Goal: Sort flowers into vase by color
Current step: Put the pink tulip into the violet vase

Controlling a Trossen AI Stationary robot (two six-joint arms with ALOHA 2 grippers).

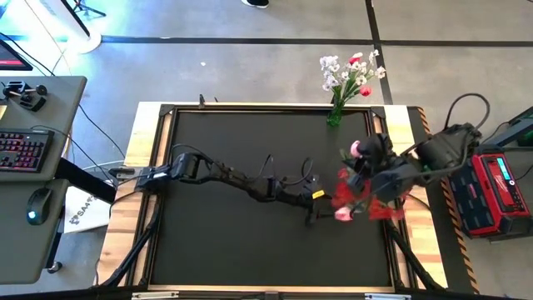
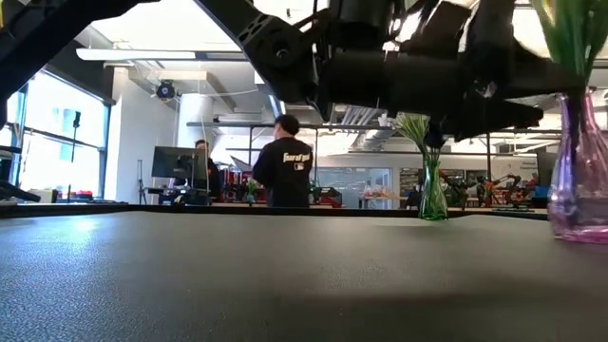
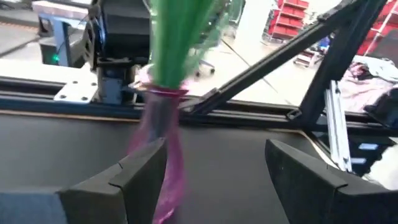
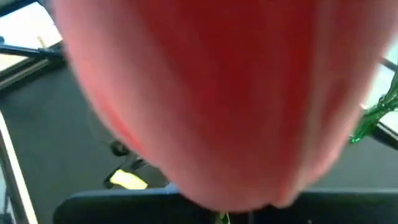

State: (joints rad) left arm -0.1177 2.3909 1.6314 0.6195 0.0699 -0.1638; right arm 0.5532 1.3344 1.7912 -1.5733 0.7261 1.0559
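A green vase (image 1: 335, 117) stands at the table's far edge. It holds white-lavender sprigs (image 1: 333, 71) and a few pink and red blossoms (image 1: 358, 60). A pink glass vase (image 3: 163, 155) with green stems (image 3: 180, 37) stands at the right, under red blossoms (image 1: 346, 196) and pink tulips (image 1: 343, 214). My left gripper (image 3: 214, 155) is open and empty, level with the pink vase and just short of it on its left. My right gripper (image 1: 360, 175) is above the red bunch. A red blossom (image 4: 205, 93) fills its wrist view.
The low view shows the green vase (image 2: 432, 195) and the pink vase (image 2: 579, 190) standing upright on the black mat. The table's raised frame (image 1: 150, 133) runs around the mat. People stand in the room beyond the table. A desk with a keyboard (image 1: 21, 150) is on the left.
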